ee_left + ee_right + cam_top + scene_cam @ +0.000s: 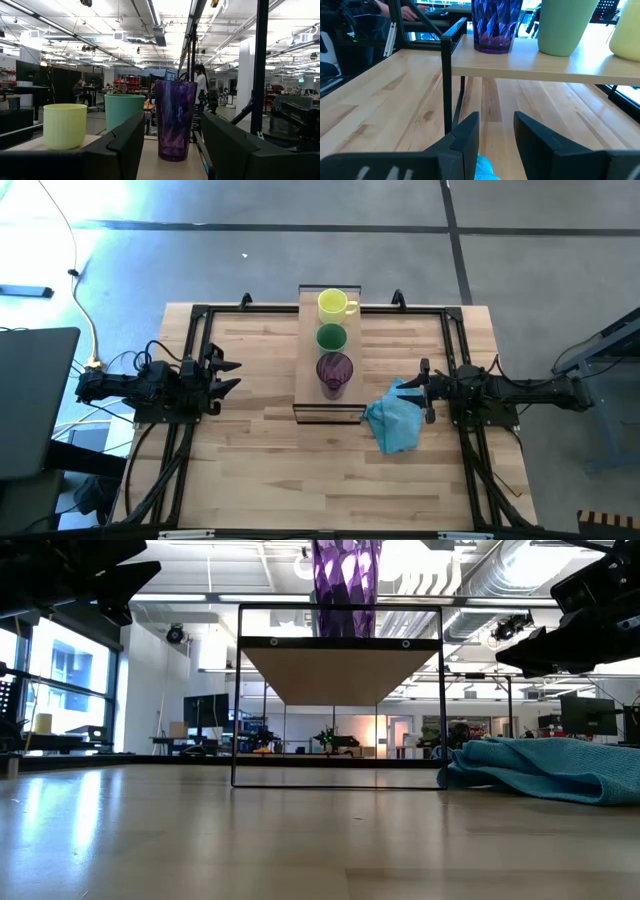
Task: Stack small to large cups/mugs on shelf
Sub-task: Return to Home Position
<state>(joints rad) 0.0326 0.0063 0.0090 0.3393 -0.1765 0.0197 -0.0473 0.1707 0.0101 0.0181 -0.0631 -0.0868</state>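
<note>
Three vessels stand upright in a row on the light-wood shelf (310, 380): the yellow mug (333, 304) at the far end, the green cup (332, 337) in the middle, the purple tumbler (334, 372) at the near end. In the left wrist view they show as yellow mug (65, 126), green cup (124, 110) and purple tumbler (175, 120). My left gripper (228, 376) hovers open left of the shelf, at shelf height. My right gripper (424, 392) is open to the right of the shelf, above the blue cloth (395, 420).
The blue cloth (545, 768) lies crumpled on the slatted tabletop (260, 470) by the shelf's near right corner. The shelf's black frame legs (236, 700) stand on the table. Bare wood spreads toward the near edge. A person (201, 80) stands far off in the room.
</note>
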